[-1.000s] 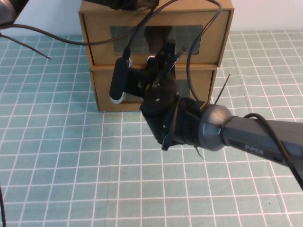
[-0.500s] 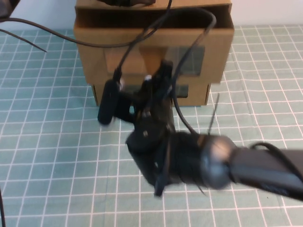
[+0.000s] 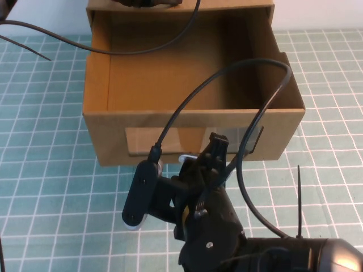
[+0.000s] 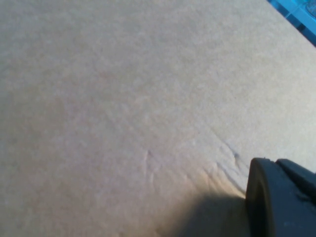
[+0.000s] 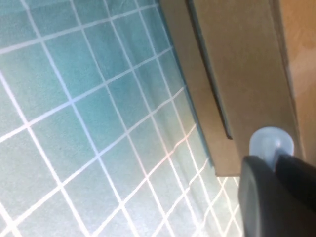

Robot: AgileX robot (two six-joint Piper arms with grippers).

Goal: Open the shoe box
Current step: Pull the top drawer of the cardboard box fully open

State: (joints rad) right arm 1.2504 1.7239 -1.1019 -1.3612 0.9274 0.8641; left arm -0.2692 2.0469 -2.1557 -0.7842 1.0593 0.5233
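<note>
Teal gridded worktop [image 3: 45, 187] carries the shoe box [image 3: 238, 4], whose drawer [image 3: 108, 141] now stands pulled well out, flush a second ago: opening looks nearly done. Apparently the right end effector [image 3: 218, 146] pinches narrow on the pale knob [image 5: 271, 142]; the left end effector [image 3: 148, 3] rests atop the box, grip unreadable.

No legible text, label, number on shoe box [image 3: 108, 141] (plain cardboard only).
</note>
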